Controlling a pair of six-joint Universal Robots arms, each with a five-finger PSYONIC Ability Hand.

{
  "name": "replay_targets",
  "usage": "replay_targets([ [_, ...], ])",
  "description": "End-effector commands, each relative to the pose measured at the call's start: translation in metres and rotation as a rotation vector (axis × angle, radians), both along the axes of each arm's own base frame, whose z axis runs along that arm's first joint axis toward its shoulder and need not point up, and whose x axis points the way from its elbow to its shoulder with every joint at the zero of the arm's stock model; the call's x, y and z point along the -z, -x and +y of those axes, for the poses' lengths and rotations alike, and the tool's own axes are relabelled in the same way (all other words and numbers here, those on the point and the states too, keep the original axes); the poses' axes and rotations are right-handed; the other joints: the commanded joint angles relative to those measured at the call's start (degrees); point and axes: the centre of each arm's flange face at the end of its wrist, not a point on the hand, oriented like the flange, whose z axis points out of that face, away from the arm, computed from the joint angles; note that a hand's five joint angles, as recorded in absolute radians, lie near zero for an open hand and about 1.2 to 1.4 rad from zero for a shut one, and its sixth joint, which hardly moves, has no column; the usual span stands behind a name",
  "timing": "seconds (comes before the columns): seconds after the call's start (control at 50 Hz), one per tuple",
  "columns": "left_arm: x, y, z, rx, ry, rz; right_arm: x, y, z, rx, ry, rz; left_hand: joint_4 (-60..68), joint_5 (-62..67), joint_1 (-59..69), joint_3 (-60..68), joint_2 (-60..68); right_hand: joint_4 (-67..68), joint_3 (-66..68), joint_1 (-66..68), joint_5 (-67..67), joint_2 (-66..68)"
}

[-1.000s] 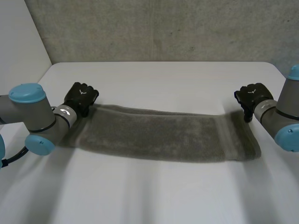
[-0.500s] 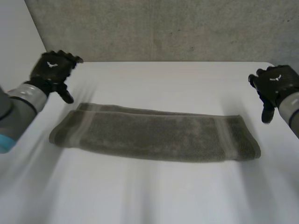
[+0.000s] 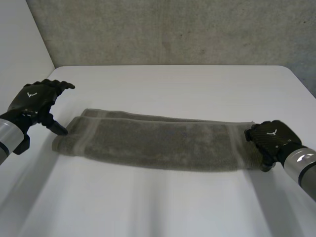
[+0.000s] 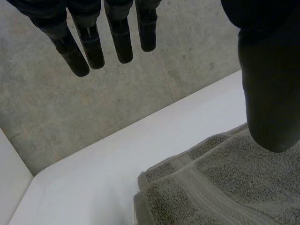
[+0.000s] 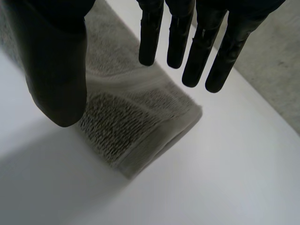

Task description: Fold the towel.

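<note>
We see a folded grey terry towel (image 3: 158, 143) on the white counter (image 3: 173, 84); our left hand (image 3: 35, 100) and right hand (image 3: 270, 138) hover at its ends, both spread open.

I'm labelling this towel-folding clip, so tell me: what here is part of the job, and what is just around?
Part of the job:
towel, lying as a long folded strip
left hand, open, by one end
right hand, open, at the other end

Just around:
table
concrete wall
</note>
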Motion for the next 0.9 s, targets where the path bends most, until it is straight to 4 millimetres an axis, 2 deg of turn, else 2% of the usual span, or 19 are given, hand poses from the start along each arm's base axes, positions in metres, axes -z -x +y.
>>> replay_targets([
  [0.02, 0.012, 0.000, -0.002, -0.004, 0.010, 0.001, 0.033, -0.003, -0.015, -0.001, -0.032, 0.008, -1.85, -11.80, -1.92, -1.27, -1.80, 6.99, 6.92, 7.04, 6.46, 7.11],
  [0.12, 0.017, 0.001, -0.002, 0.000, -0.002, 0.002, 0.048, -0.002, -0.024, 0.011, -0.043, 0.016, -1.85, -11.80, -1.92, -1.27, -1.80, 15.59, 15.52, 15.65, 15.06, 15.72],
  [0.16, 0.018, 0.002, -0.002, 0.003, -0.003, 0.001, 0.053, 0.000, -0.029, 0.038, -0.044, 0.031, -1.85, -11.80, -1.92, -1.27, -1.80, 49.54, 49.47, 49.60, 49.01, 49.66],
  [0.28, 0.018, 0.002, -0.001, 0.005, -0.004, 0.001, 0.042, 0.021, -0.045, 0.180, 0.023, 0.087, -1.85, -11.80, -1.92, -1.27, -1.80, 50.69, 50.62, 50.74, 50.16, 50.81],
  [0.32, 0.018, 0.002, -0.002, 0.003, -0.004, 0.001, 0.020, 0.037, -0.056, 0.253, 0.103, 0.118, -1.85, -11.80, -1.92, -1.27, -1.80, 50.69, 50.62, 50.74, 50.16, 50.81],
  [0.38, 0.019, 0.002, -0.001, 0.002, -0.007, 0.001, 0.012, 0.048, -0.062, 0.271, 0.134, 0.154, -1.85, -11.80, -1.92, -1.27, -1.80, 50.69, 50.62, 50.74, 50.16, 50.81],
  [0.48, 0.015, 0.001, -0.001, -0.001, 0.005, 0.000, 0.002, 0.106, -0.089, 0.339, 0.157, 0.445, -1.85, -11.80, -1.92, -1.27, -1.80, 50.69, 50.62, 50.74, 50.16, 50.81],
  [0.58, 0.009, 0.000, -0.001, -0.004, 0.026, -0.002, -0.020, 0.121, -0.107, 0.391, 0.213, 0.557, -2.02, -11.97, -2.09, -1.43, -1.97, 50.69, 50.62, 50.74, 50.16, 50.81],
  [0.62, 0.006, 0.000, -0.002, -0.003, 0.038, -0.003, -0.030, 0.108, -0.108, 0.385, 0.249, 0.530, -2.02, -11.97, -2.09, -1.43, -1.97, 50.69, 50.62, 50.74, 50.16, 50.81],
  [0.64, 0.004, 0.000, -0.003, -0.004, 0.046, -0.004, -0.043, 0.081, -0.105, 0.346, 0.302, 0.463, -2.02, -11.97, -2.09, -1.43, -1.97, 50.69, 50.62, 50.74, 50.16, 50.81],
  [0.66, 0.004, 0.000, -0.003, -0.004, 0.046, -0.004, -0.043, 0.081, -0.105, 0.346, 0.302, 0.463, -2.02, -11.97, -2.09, -1.43, -1.97, 50.69, 50.62, 50.74, 50.16, 50.81],
  [0.7, 0.000, 0.003, -0.003, 0.002, 0.059, -0.004, -0.081, 0.021, -0.088, 0.251, 0.428, 0.259, -2.02, -11.97, -2.09, -1.43, -1.97, 50.69, 50.62, 50.74, 50.16, 50.81],
  [0.72, 0.000, 0.003, -0.003, 0.002, 0.059, -0.004, -0.081, 0.021, -0.087, 0.250, 0.428, 0.258, -2.02, -11.97, -2.09, -1.43, -1.97, 50.69, 50.62, 50.74, 50.16, 50.81],
  [0.76, -0.007, 0.007, -0.005, 0.009, 0.083, -0.004, -0.101, -0.035, -0.058, 0.127, 0.477, 0.081, -2.02, -11.97, -2.09, -1.43, -1.97, 50.69, 50.62, 50.74, 50.16, 50.81],
  [0.78, -0.007, 0.007, -0.005, 0.009, 0.083, -0.004, -0.101, -0.035, -0.058, 0.126, 0.477, 0.080, -2.02, -11.97, -2.09, -1.43, -1.97, 50.69, 50.62, 50.74, 50.16, 50.81],
  [0.82, -0.009, 0.016, -0.002, 0.035, 0.092, -0.004, -0.092, -0.098, -0.015, -0.068, 0.461, 0.016, -2.02, -11.97, -2.09, -1.43, -1.97, 50.69, 50.62, 50.74, 50.16, 50.81],
  [0.84, -0.009, 0.016, -0.002, 0.036, 0.092, -0.004, -0.092, -0.098, -0.015, -0.069, 0.461, 0.016, -2.02, -11.97, -2.09, -1.43, -1.97, 50.69, 50.62, 50.74, 50.16, 50.81],
  [0.88, -0.011, 0.027, 0.003, 0.071, 0.098, -0.003, -0.060, -0.150, 0.031, -0.271, 0.401, 0.016, -2.02, -11.97, -2.09, -1.43, -1.97, 50.69, 50.62, 50.74, 50.16, 50.81],
  [0.9, -0.011, 0.027, 0.003, 0.071, 0.098, -0.003, -0.060, -0.150, 0.031, -0.272, 0.401, 0.017, -2.02, -11.97, -2.09, -1.43, -1.97, 50.69, 50.62, 50.74, 50.16, 50.81],
])
